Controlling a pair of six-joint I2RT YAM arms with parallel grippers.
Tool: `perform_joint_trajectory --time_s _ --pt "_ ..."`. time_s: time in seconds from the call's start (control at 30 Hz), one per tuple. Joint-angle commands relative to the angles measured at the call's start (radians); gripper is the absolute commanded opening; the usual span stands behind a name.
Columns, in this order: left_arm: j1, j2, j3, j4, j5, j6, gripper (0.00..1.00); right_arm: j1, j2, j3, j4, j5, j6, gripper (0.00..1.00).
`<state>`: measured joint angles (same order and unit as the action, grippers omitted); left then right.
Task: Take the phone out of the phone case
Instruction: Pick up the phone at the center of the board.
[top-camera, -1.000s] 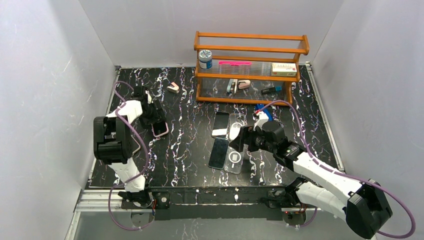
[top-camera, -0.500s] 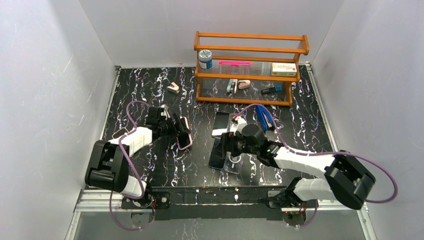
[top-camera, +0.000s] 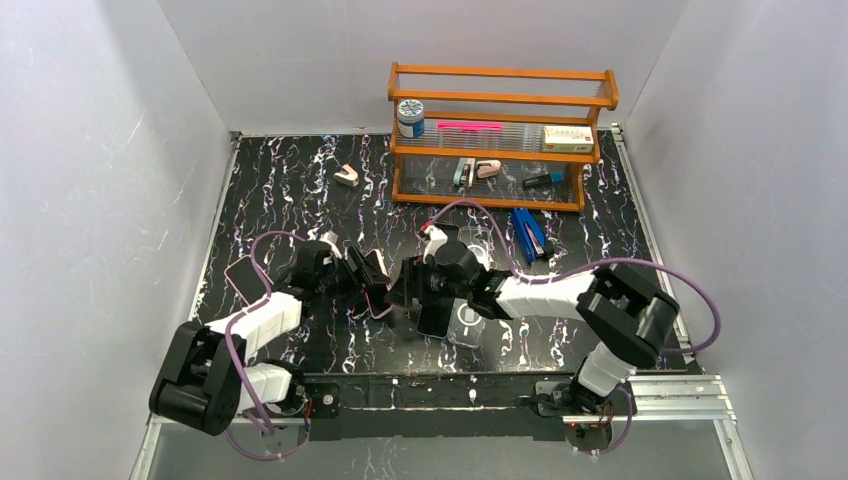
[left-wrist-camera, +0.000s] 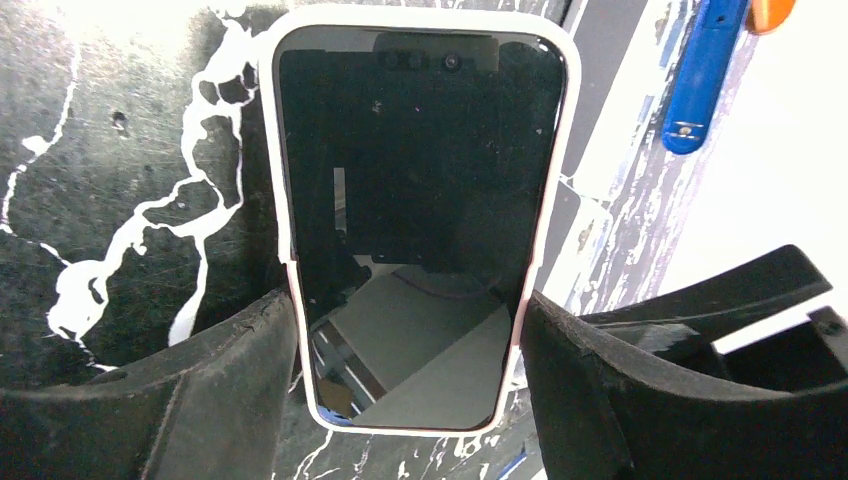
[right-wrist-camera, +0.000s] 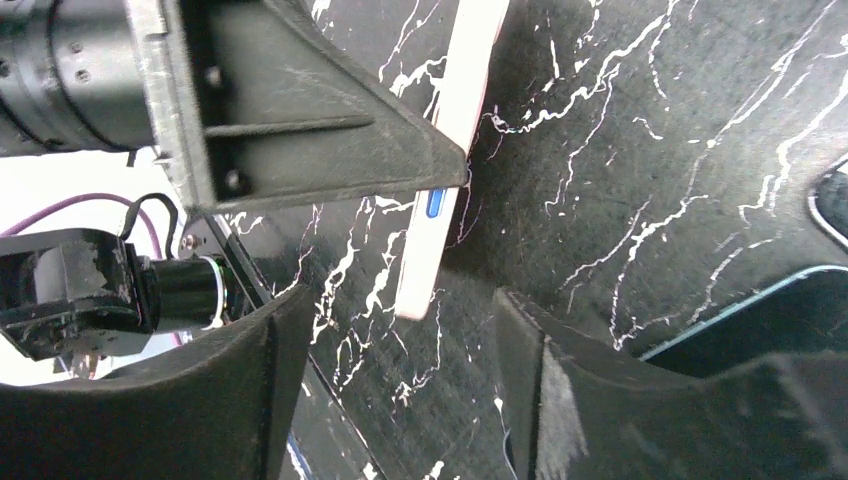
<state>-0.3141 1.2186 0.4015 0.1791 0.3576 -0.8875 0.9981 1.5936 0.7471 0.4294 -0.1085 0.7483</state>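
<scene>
The cased phone (left-wrist-camera: 420, 200) sits over the middle of the black marbled table (top-camera: 290, 180), pinched across its long sides by the left gripper (left-wrist-camera: 410, 330), whose fingers (left-wrist-camera: 250, 350) press the pale phone case (left-wrist-camera: 283, 150) near its lower end. The right gripper (right-wrist-camera: 400, 340) is spread wide and holds nothing, with the phone's free end just ahead of its gap. It should probably close on one case corner only and peel that lip back against a firm left clamp.

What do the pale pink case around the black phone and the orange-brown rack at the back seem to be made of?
The pale pink case looks like matte silicone or soft plastic: rounded, dull rim. The orange-brown rack looks like varnished wood: warm colour, squared bars, slight sheen.
</scene>
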Motion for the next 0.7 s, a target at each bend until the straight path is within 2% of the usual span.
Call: perform_joint_trajectory --time_s 0.0,0.17,0.27,0.4,0.57,0.67 --pt "-0.018 -0.066 -0.016 0.102 0.045 -0.081 0.18 0.015 0.069 0.050 0.086 -0.018 0.017 0.68" --pt "-0.024 -0.128 -0.033 0.125 0.053 -0.122 0.19 0.016 0.107 0.059 0.097 -0.028 0.019 0.50" --pt "-0.027 -0.152 -0.025 0.119 0.065 -0.121 0.22 0.016 0.100 0.050 0.120 -0.030 0.022 0.30" --pt "-0.028 -0.192 -0.029 0.113 0.055 -0.117 0.34 0.016 0.049 0.008 0.168 -0.022 0.023 0.04" --pt "-0.028 -0.229 -0.016 0.110 0.061 -0.087 0.53 0.009 -0.032 -0.065 0.229 -0.020 0.025 0.01" --pt "-0.028 -0.251 -0.003 0.134 0.076 -0.070 0.76 -0.009 -0.079 -0.126 0.288 -0.037 0.054 0.01"
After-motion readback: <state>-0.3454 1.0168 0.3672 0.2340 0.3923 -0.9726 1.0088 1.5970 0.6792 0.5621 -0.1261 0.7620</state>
